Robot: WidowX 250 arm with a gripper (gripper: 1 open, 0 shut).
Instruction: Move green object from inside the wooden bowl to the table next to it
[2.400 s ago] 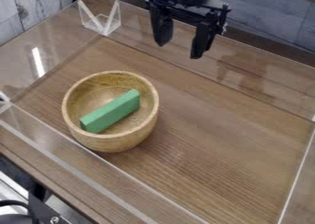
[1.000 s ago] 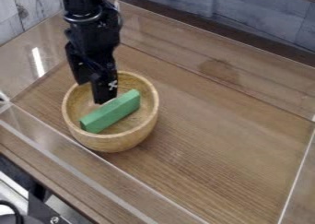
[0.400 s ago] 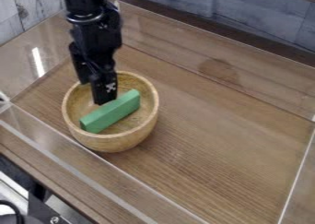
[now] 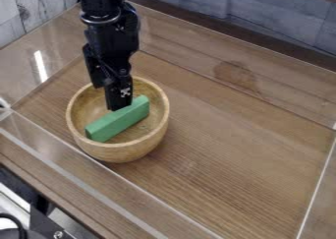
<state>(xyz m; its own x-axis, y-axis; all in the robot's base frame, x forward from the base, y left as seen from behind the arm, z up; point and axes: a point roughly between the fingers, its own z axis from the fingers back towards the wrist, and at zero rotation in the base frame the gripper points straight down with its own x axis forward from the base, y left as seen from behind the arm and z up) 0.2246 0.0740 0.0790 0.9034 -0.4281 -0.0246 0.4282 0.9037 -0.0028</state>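
Note:
The wooden bowl [image 4: 82, 125] sits on the table [image 4: 237, 135] at the left of centre. Inside it the green object [image 4: 113, 121], a slim bright bar, lies slanted from lower left to upper right. My gripper [image 4: 113, 93] points straight down into the bowl's far side, just above the bar's upper half. It is open and nothing is between its black fingers [image 4: 122, 97]. I cannot tell whether the tips touch the bar.
Low clear plastic walls [image 4: 33, 71] border the tabletop on the left, front and right. The dark arm rises from the bowl toward the top edge of the view. Bare wood-grain table lies to the right of the bowl.
The gripper came from the back of the table down into the bowl. Over the last second it stayed there, open, and shifted slightly to the right. The bar has not moved.

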